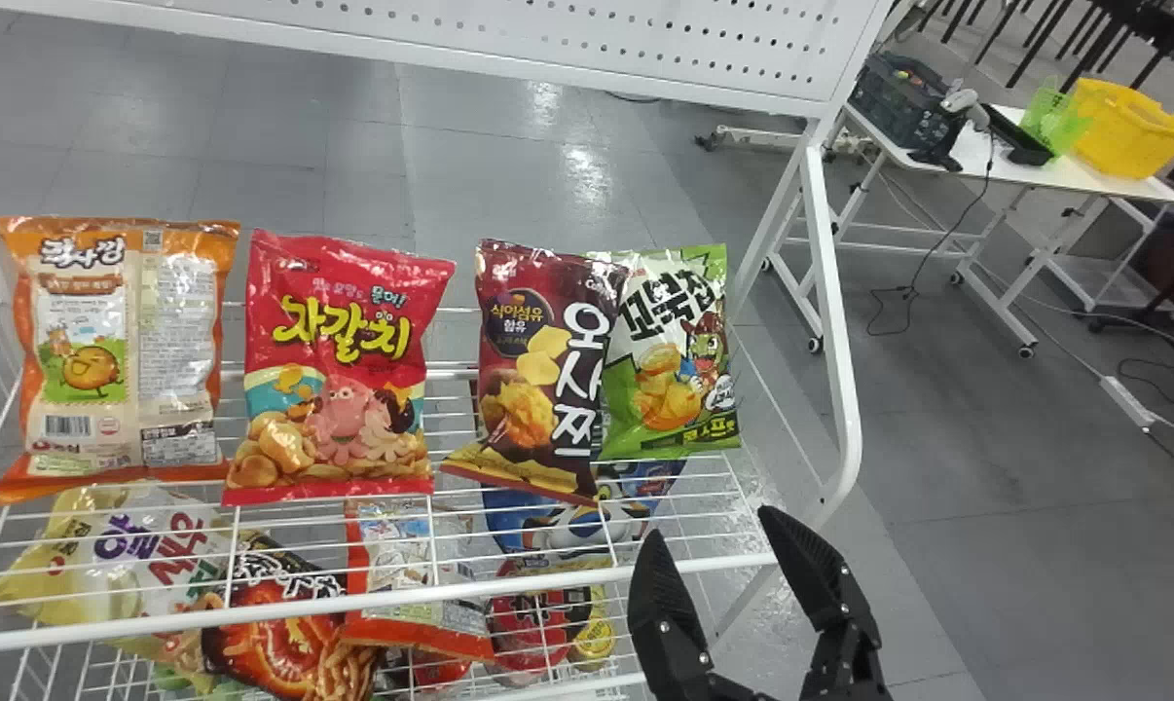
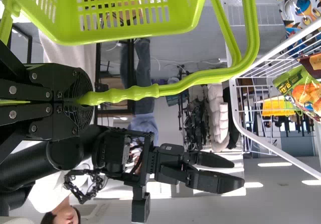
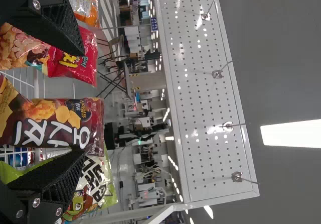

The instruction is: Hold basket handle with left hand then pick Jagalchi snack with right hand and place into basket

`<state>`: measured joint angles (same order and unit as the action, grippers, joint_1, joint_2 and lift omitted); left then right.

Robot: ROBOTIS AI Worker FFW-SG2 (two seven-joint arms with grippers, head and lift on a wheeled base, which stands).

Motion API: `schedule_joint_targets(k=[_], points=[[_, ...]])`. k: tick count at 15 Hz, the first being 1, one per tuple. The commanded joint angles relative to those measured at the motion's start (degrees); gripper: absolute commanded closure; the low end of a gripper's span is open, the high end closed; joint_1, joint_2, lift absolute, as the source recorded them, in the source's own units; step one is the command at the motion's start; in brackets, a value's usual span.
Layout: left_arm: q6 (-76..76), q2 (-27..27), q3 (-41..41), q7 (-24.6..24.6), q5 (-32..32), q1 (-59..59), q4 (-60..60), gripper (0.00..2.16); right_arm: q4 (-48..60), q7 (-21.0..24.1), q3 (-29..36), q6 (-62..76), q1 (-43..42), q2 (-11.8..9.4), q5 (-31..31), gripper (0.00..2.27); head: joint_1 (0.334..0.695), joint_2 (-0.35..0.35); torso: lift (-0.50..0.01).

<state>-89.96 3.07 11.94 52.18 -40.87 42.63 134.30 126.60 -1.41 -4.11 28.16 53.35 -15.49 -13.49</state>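
Head view, Jagalchi snack: we see the Jagalchi snack (image 1: 339, 360), the red bag, on the upper wire shelf (image 1: 451, 590), front towards us, between the orange bag (image 1: 115, 341) and the maroon bag (image 1: 538, 380).
Head view, right gripper: our right gripper (image 1: 712, 521) is near the shelf's front corner at the right end, its fingers spread with nothing between them.
Head view, neighbours: the maroon bag overlaps the green bag (image 1: 670, 365), and both lie on our gripper's side of the red one.
Left wrist view, left gripper: our left gripper (image 2: 83, 98) has its fingers pressed together on the basket handle (image 2: 133, 93); the green basket (image 2: 120, 34) belongs to that handle.
Left wrist view, basket: it is near the rack, with no snack to be seen through its slotted wall.
Right wrist view, fingers: they are wide apart, with the maroon bag beyond the gap and the red bag beyond one finger, off to the side.
Right wrist view, step in hand: we judge the handle hold done and the pick just ahead of us, the snack ungrasped.
Right wrist view, next move: we need to shift the right gripper leftward past the green and maroon bags, line its gap up with the red bag, then reach in and close, sparing the neighbours.
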Motion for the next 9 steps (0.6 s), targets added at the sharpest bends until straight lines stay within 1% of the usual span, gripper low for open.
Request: schedule_joint_targets(k=[1,9], points=[[-0.1,0.0,0.0,0.3,0.0,0.0,0.0,1.23,0.1,0.0,-0.2,0.0,0.0,-0.1,0.3,0.12,0.695,-0.35,-0.01],[-0.1,0.0,0.3,1.2,-0.1,0.1,-0.2,1.23,0.1,0.0,-0.7,-0.5,-0.7,0.0,0.9,0.12,0.695,-0.35,-0.01]])
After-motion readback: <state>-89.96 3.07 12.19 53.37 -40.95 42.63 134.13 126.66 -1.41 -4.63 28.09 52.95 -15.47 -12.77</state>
